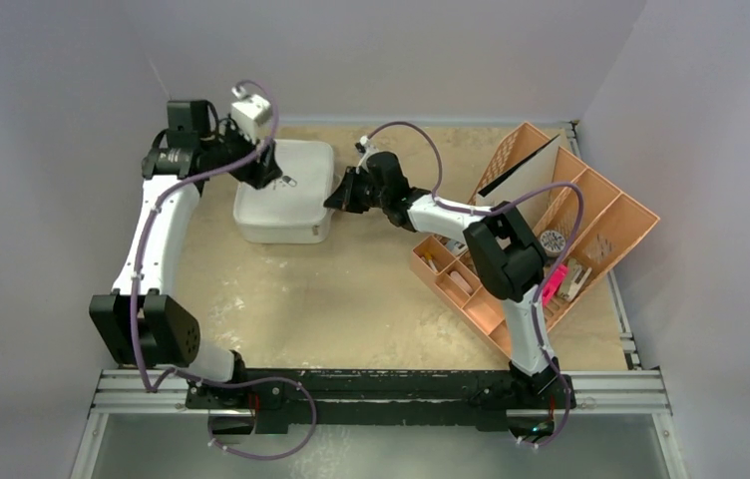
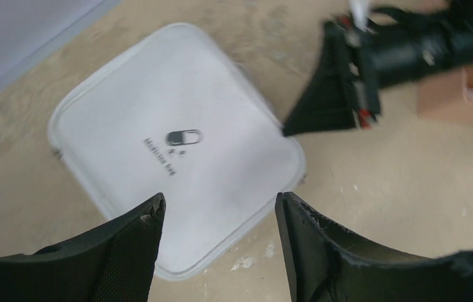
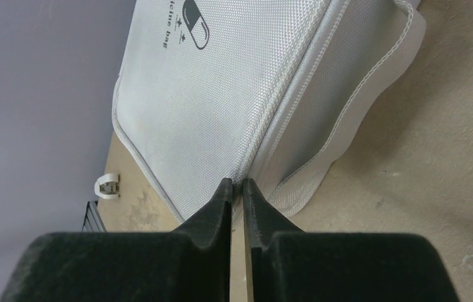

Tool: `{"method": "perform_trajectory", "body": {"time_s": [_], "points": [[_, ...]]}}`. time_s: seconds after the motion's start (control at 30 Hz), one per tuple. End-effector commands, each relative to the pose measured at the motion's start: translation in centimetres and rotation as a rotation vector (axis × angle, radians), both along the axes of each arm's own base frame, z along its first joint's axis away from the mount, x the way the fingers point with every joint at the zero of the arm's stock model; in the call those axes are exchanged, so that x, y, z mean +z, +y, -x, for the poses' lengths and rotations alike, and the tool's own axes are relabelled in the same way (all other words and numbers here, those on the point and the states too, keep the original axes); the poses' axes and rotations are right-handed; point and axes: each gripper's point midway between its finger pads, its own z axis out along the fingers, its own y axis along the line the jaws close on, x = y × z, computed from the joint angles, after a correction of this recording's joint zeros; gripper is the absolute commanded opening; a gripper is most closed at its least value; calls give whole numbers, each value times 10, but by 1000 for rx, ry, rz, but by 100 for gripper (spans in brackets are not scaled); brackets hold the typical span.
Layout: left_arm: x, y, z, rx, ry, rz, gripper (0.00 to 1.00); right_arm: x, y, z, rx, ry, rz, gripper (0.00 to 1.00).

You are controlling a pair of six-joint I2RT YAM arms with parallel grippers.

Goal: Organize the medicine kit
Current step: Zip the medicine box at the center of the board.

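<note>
While the white medicine bag (image 1: 284, 192) lies closed in the upper middle of the top view, medicines sit in the orange divided organizer (image 1: 590, 235) at right. The right gripper (image 3: 236, 189), fingers pressed together, touches the bag's zipper seam; whether it pinches the pull I cannot tell. The left gripper (image 2: 218, 211) hovers above, spread wide. This fits a kit not yet packed or one being zipped.

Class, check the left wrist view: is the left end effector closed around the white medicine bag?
No: the left end effector hovers open above the white medicine bag, its fingers spread and holding nothing.
</note>
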Motion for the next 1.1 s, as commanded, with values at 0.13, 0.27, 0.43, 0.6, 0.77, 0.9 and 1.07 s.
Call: {"method": "perform_trajectory", "body": {"time_s": [0.13, 0.27, 0.43, 0.6, 0.77, 0.9, 1.07], "points": [[-66, -63, 75, -763, -178, -164, 61, 26, -9, 9, 24, -42, 23, 9], [-95, -58, 79, -843, -169, -244, 61, 27, -8, 10, 29, -42, 16, 10], [-128, -52, 72, -882, -172, -326, 59, 29, -10, 8, 26, -45, 2, 10], [-162, -34, 55, -855, -175, -473, 55, 30, -14, 6, 26, -53, -1, 11], [-191, -10, 26, -803, -185, -638, 50, 30, -21, 5, 28, -56, -7, 11], [-199, 1, 14, -772, -179, -709, 44, 29, -29, 7, 25, -72, 11, 11], [-206, -7, 18, -779, -158, -646, 4, 33, -32, 6, 20, -88, 2, 12]]}}
